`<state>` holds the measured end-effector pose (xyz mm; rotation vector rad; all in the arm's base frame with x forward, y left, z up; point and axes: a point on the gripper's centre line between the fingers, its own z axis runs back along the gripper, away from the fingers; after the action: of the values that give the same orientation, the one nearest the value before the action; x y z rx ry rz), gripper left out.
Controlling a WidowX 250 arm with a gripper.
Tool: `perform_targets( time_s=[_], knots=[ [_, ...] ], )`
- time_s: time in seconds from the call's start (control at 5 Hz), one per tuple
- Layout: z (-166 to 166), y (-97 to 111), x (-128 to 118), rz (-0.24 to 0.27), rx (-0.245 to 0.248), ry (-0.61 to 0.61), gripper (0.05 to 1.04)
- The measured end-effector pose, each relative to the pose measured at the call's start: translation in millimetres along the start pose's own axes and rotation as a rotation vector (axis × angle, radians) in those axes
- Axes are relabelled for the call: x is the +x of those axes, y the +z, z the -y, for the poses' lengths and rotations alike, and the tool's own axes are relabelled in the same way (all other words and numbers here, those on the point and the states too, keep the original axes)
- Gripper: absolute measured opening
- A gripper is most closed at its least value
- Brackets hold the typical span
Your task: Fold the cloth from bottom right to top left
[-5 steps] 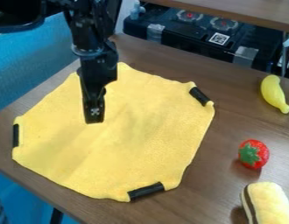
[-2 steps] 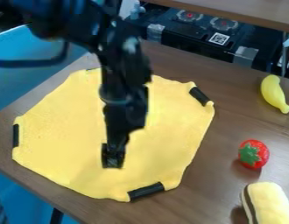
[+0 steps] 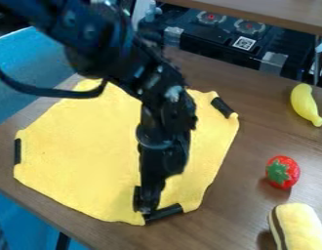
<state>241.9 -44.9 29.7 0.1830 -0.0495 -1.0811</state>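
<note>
At the cloth's bottom edge: the black gripper points down, right by a black strip; I can't make out if they touch.
Gripper's hold: from where I stand, I can't tell how far it is open or whether it has hold of anything.
Arm: it slants in from the upper left, over the cloth, a dark cable looping beside it.
Cloth: yellow, spread out unfolded on the brown table, with more black strips at its left edge and upper right.
Strawberry: red with a green top, to the cloth's right.
Banana: yellow, farther back.
Striped toy: pale yellow with a dark band, at the lower right.
Behind: a dark toy stove.
</note>
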Motion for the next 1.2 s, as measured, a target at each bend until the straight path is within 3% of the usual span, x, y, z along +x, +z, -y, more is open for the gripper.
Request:
perform_targets(
  time_s=[0.6, 1.0, 1.2],
  knots=[
    [13.3, 12.1, 15.2, 0.032, 0.02, 0.016, 0.999],
    [18.4, -10.0, 18.9, -0.002, 0.055, 0.001, 0.971],
    [16.4, -12.2, 19.2, -0.002, 0.06, 0.009, 0.668]
  ],
)
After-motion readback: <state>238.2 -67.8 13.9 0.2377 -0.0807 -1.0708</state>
